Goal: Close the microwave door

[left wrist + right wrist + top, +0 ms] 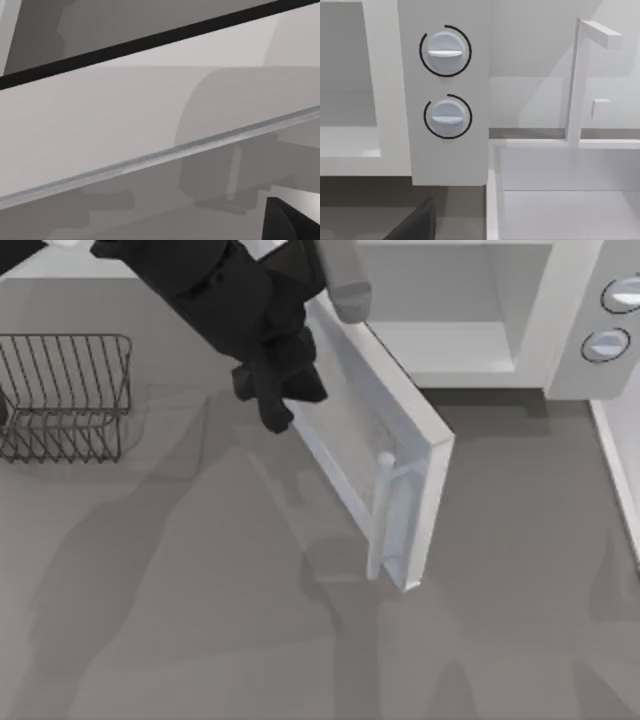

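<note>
Microwave door [385, 455] stands half open, swung out from the microwave [520, 310] over the worktop [200, 620]; rigid and hinged, it should yield to a flat push on its outer face. Left gripper [275, 390] hangs near that glass panel, though whether its jaws are apart I cannot tell.

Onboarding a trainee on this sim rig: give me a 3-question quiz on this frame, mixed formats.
1. True or false: the microwave door is fully shut against the microwave.
2. Multiple choice: the wire rack sits on the table's A) left side, B) right side, C) inside the cavity.
3. Fill in: the left gripper is at the door's ____ face, on the side away from the cavity.

Key:
1. False. The door stands open at an angle, its bar handle at the free end.
2. A.
3. Outer. In the top view the left gripper looks to be near the glass window.
</note>
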{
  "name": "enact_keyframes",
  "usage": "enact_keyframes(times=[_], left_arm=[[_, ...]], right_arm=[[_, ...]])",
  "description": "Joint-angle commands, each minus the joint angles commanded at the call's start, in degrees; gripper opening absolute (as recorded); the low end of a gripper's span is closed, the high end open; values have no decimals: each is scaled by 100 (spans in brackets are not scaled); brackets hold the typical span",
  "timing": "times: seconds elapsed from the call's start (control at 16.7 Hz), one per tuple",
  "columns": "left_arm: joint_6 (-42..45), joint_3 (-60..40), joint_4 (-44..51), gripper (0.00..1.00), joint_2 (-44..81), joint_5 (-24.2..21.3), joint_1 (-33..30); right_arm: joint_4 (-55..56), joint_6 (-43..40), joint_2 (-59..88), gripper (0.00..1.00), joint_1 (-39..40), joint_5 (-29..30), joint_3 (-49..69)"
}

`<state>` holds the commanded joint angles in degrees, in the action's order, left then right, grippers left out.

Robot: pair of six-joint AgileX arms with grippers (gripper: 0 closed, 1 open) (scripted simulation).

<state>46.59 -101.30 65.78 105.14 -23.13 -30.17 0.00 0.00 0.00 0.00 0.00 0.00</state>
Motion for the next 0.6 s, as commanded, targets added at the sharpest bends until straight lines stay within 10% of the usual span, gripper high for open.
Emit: enact_keyframes(times=[0.6], left_arm=[[-268,-258,-52,0,207,94,-269]], right_arm=[[0,0,0,100,0,0,0]])
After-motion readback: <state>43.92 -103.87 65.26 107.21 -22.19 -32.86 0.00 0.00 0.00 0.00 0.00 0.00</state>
